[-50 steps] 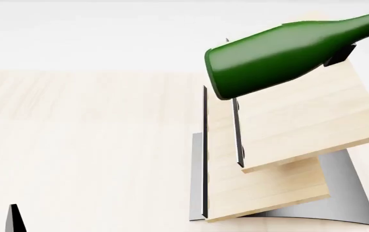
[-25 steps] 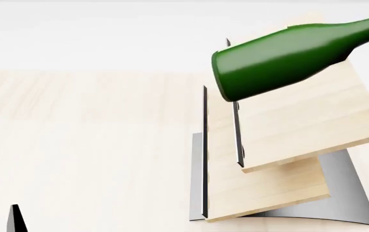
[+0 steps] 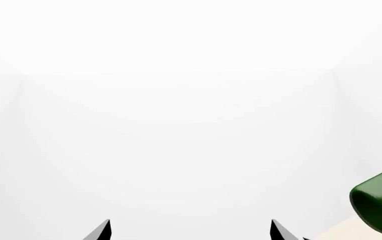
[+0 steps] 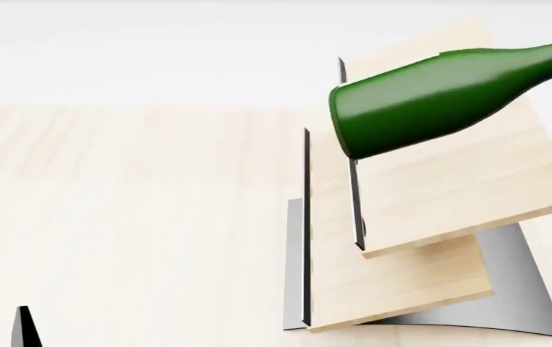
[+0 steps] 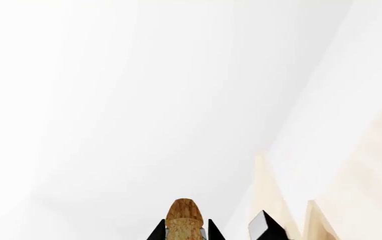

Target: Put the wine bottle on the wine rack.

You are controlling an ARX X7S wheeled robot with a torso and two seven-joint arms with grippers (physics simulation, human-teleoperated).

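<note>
Bottle axis is the thing to log. Wine bottle (image 4: 440, 97) lies nearly horizontal in the head view, base toward the robot's left and slightly low, neck rising off the right edge of the frame. It hangs over the upper slanted board of the wine rack (image 4: 449, 188); whether glass touches wood cannot be told.

Right hand (image 5: 185, 231): right wrist view shows the tan cork between its two dark fingertips, close on either side, so judged clamped on the bottle at the cork end. The bottle thus extends leftward from this hand, across the board.

Left hand (image 3: 189, 231): fingertips set wide apart, nothing between them, low over the pale surface (image 4: 111, 181) and well apart from the rack. The bottle's base shows at the edge of its view.

Judgement: right arm alone carries the placement; remaining move is lowering the bottle onto the board.
</note>
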